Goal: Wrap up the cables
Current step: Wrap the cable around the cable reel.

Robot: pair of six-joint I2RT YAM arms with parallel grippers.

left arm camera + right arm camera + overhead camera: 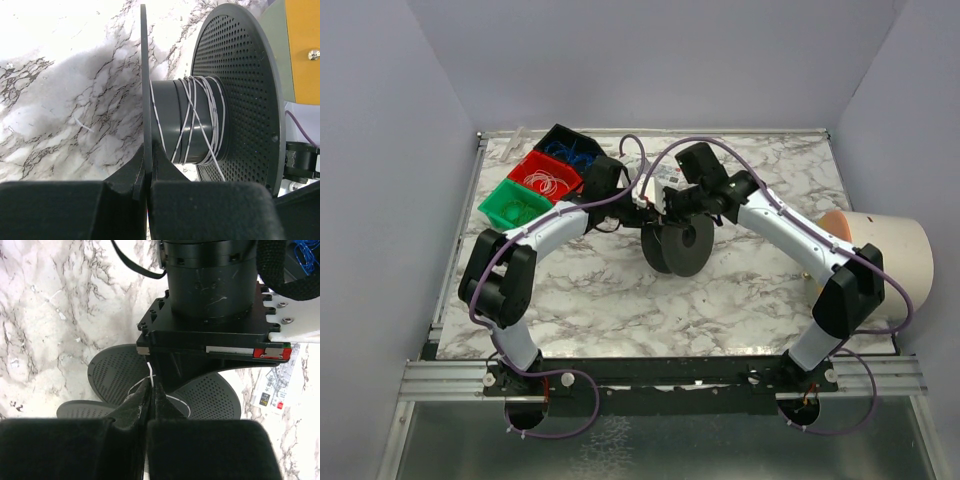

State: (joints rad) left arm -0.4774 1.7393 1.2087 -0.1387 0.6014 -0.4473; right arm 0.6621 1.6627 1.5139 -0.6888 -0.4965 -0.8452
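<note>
Step in hand, as judged: winding the cable onto the spool, one arm steadying and the other feeding. The left gripper has its fingers clamped on the rim of the thin near flange, which stands edge-on between them. The hub lies just beyond these fingers and to their right, and the perforated far flange stands further right again. The right gripper has its fingers together, apparently pinching the strand, which emerges at their tips and runs a short way ahead toward the spool. The left arm's wrist housing sits directly ahead of and above these fingers. The spool stands on edge on the marble tabletop, between the two sets of fingers. The cable reads as a thin pale strand rather than a dark one. It is laid in only a few loose turns that cross one another across the whole width of the hub, including the half nearest the left fingers. Winding therefore appears to be at an early stage. The next move calls for the right fingers to carry the strand around the hub, between the flanges and under light tension, while the left fingers stop the flange from rolling. Clearance is tight, since the right fingers work close under the left wrist.
</note>
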